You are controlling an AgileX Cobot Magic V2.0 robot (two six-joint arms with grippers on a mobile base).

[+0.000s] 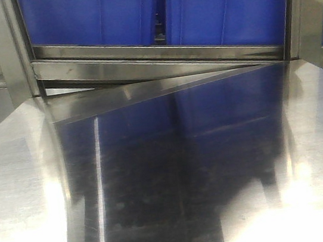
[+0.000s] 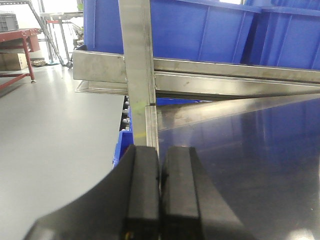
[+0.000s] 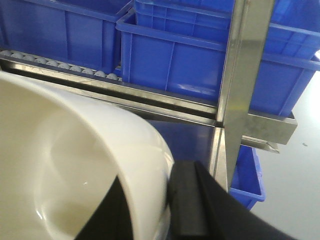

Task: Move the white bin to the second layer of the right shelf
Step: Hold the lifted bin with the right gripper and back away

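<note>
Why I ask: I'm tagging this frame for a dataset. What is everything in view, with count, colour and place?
white bin: one, cream-white, held up at the right.
roller level: one, steel with white rollers, behind a steel front bar.
blue crates: at least three, blue, two side by side on the roller level, one lower.
tabletop: one, shiny steel, in front of the roller level.
uprights: two, steel, at the roller level's ends.
red-framed table: one, far left on the grey floor.
left gripper: one, black, shut, empty, near the left upright.
right gripper: one, black, shut on the white bin's rim.
</note>
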